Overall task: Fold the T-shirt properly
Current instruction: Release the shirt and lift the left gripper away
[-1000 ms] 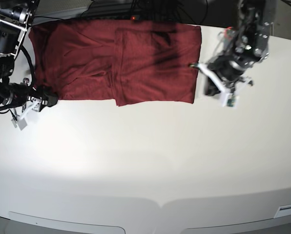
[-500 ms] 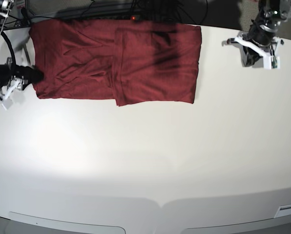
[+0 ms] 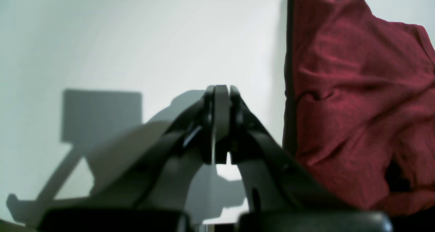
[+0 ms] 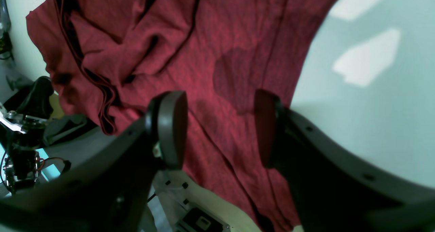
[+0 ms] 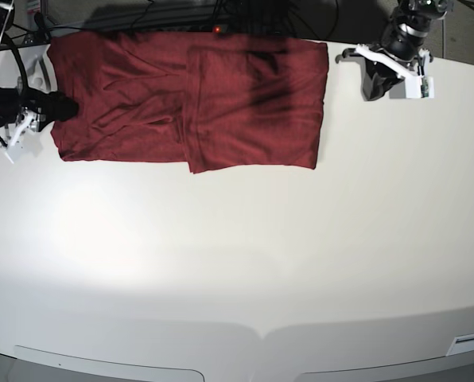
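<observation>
- The T-shirt (image 5: pixel 189 99) is seen spread along the table's (image 5: pixel 237 263) far edge, partly folded.
- The right gripper (image 4: pixel 221 130) is held wide over the cloth edge; nothing is gripped.
- The left gripper (image 3: pixel 221 123) is pressed shut, empty, beside the shirt.
- A fresh edge grasp is judged next.

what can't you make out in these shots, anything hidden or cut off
- T-shirt, base view: top edge lost in dark shadow at the table's far side; layers under the fold hidden.
- Right gripper, right wrist view: open fingers blurred and cover part of the cloth.
- Left gripper, left wrist view: shut, blocks the lower frame; shirt cut off at right.
</observation>
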Controlling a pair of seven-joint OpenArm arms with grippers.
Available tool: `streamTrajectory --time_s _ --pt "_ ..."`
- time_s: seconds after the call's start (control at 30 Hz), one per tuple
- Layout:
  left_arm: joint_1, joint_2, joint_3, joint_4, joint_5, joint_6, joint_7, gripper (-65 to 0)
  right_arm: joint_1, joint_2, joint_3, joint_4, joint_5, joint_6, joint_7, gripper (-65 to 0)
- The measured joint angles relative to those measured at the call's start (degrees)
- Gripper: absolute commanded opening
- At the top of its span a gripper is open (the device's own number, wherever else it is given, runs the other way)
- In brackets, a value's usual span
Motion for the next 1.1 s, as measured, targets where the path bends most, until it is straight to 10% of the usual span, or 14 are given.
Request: streamTrajectory --time_s 0.37,1.1 --pt "0.02 0.0 0.0 0.0 -0.02 0.0 0.57 -65.0 -2.89 7.52 -0.02 0.0 9.2 0.02 -0.07 -20.9" --pt "0.0 0.0 0.0 0.0 -0.02 0.0 1.25 -65.0 -2.54 7.85 -17.35 0.87 0.07 0.02 -0.74 -19.9"
